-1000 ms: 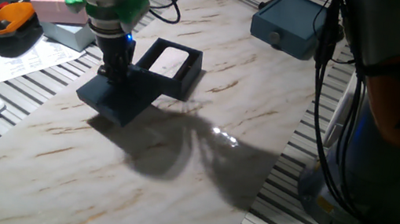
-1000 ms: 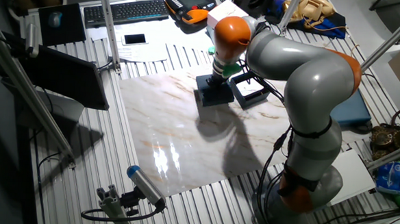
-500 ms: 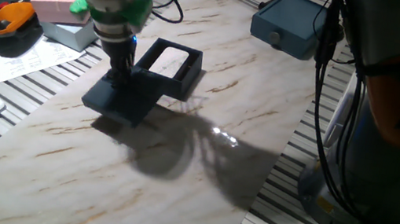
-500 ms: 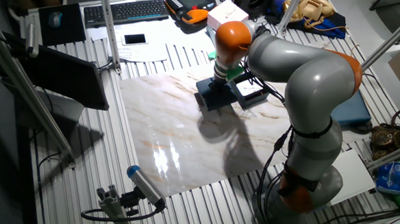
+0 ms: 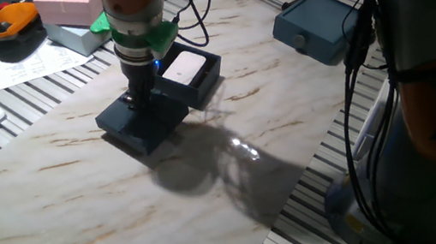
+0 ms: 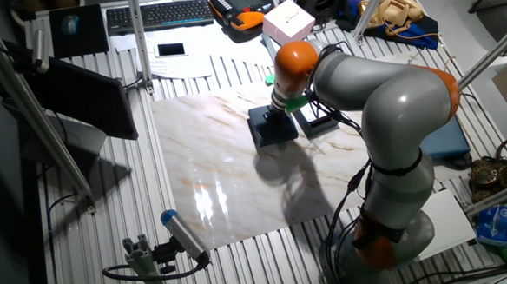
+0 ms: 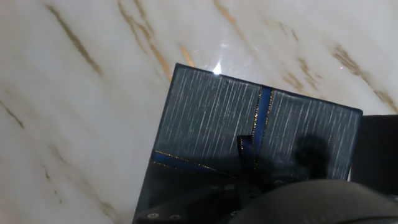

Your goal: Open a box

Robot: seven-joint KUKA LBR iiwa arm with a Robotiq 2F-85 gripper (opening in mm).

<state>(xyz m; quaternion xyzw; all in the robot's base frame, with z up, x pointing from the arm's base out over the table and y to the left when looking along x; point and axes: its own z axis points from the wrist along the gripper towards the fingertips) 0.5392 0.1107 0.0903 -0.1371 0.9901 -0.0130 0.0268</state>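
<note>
I hold the lid [image 5: 142, 121] by its bow in my fingers [image 5: 135, 101], low beside the open box [image 5: 184, 74]. Next: set it flat on the table [image 5: 217, 183], let go.

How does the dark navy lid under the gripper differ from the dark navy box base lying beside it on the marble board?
The dark navy lid is held just above the marble board with its ribboned top up, while the dark navy box base sits open, showing a white insert. The gripper is on the lid; nothing touches the base. The lid is nearer the board's front edge, the base behind it. Both are square and the same dark navy.
</note>
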